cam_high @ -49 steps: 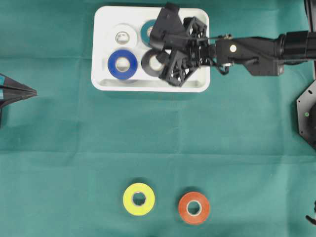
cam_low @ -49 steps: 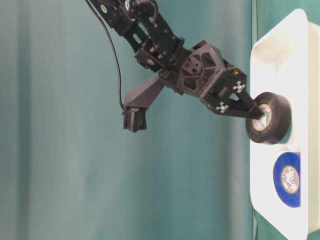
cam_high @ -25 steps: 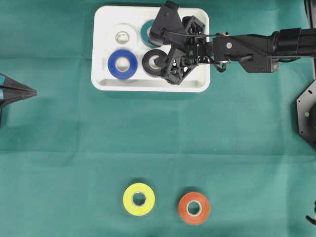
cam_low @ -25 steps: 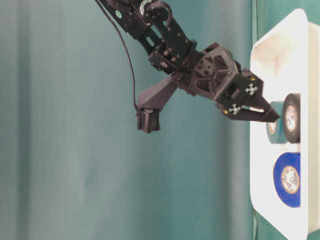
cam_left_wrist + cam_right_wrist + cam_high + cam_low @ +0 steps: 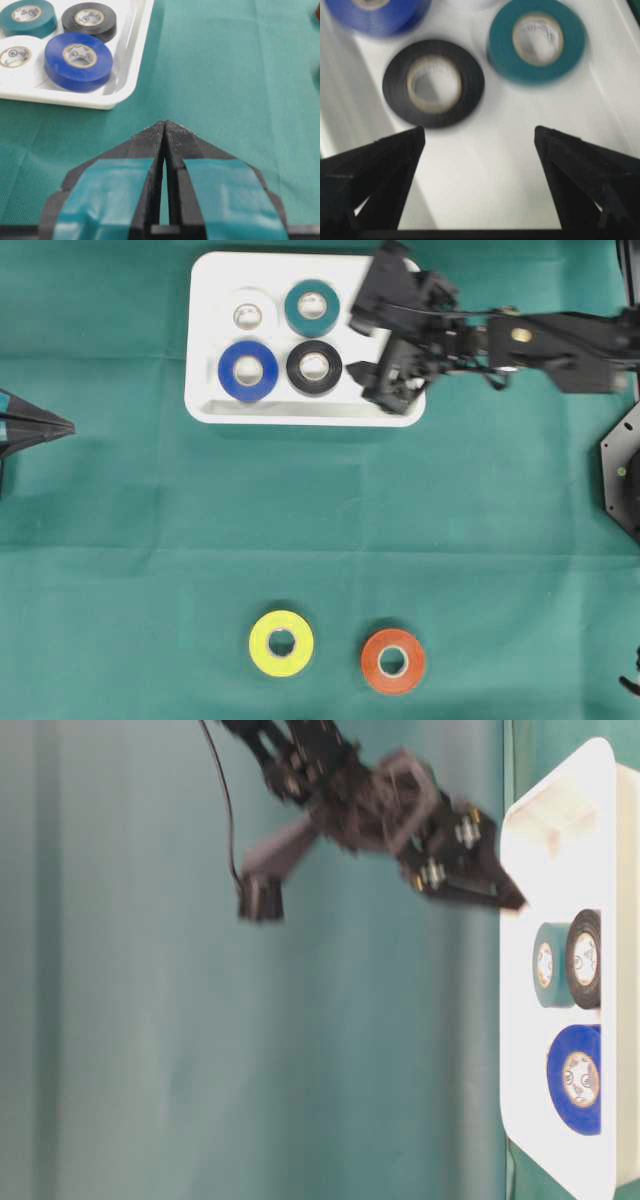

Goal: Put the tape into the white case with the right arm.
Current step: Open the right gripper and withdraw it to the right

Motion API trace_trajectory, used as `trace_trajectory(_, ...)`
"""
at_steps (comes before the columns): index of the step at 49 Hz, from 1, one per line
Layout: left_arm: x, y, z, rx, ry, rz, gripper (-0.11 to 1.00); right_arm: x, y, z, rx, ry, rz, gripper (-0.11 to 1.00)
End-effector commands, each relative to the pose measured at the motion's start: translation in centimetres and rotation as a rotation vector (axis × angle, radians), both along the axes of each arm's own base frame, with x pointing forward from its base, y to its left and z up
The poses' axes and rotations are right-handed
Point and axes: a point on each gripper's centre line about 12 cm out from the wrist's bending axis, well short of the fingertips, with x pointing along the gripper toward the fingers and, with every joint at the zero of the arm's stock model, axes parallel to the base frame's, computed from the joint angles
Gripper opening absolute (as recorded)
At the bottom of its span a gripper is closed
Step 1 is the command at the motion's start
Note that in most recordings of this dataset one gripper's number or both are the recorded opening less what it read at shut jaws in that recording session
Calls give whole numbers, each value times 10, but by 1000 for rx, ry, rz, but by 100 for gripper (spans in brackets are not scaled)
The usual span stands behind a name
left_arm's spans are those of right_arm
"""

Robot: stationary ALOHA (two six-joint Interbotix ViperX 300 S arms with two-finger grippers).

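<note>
The white case (image 5: 300, 412) holds a white tape (image 5: 248, 314), a teal tape (image 5: 312, 307), a blue tape (image 5: 248, 371) and a black tape (image 5: 314, 367), all lying flat. My right gripper (image 5: 372, 370) hovers open over the case's right end, a little above its floor (image 5: 485, 185), with nothing between its fingers. In the right wrist view the black tape (image 5: 433, 82) and teal tape (image 5: 536, 40) lie just beyond the open gripper (image 5: 480, 132). A yellow tape (image 5: 281, 643) and an orange tape (image 5: 393, 661) lie on the cloth at the front. My left gripper (image 5: 164, 124) rests shut at the left edge.
Green cloth (image 5: 450, 540) covers the table. A black fixture (image 5: 622, 470) stands at the right edge. In the table-level view the right gripper (image 5: 505, 892) hangs above the case (image 5: 520, 1020), blurred by motion.
The right gripper opened and let go of the black tape, which now lies flat in the case beside the blue one. It then drew back to the right.
</note>
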Motion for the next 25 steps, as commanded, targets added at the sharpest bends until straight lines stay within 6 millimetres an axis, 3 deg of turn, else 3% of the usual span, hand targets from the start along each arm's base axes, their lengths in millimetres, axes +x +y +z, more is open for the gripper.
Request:
trace_trajectory(1, 1, 0, 5, 3, -14, 2, 0, -19, 7, 19, -16, -48, 10, 69)
trace_trajectory(12, 1, 0, 4, 3, -12, 2, 0, -78, 26, 15, -4, -90, 33, 69)
trace_trajectory(25, 1, 1, 5, 3, -14, 3, 0, -129, 46, 10, -2, -187, 75, 69)
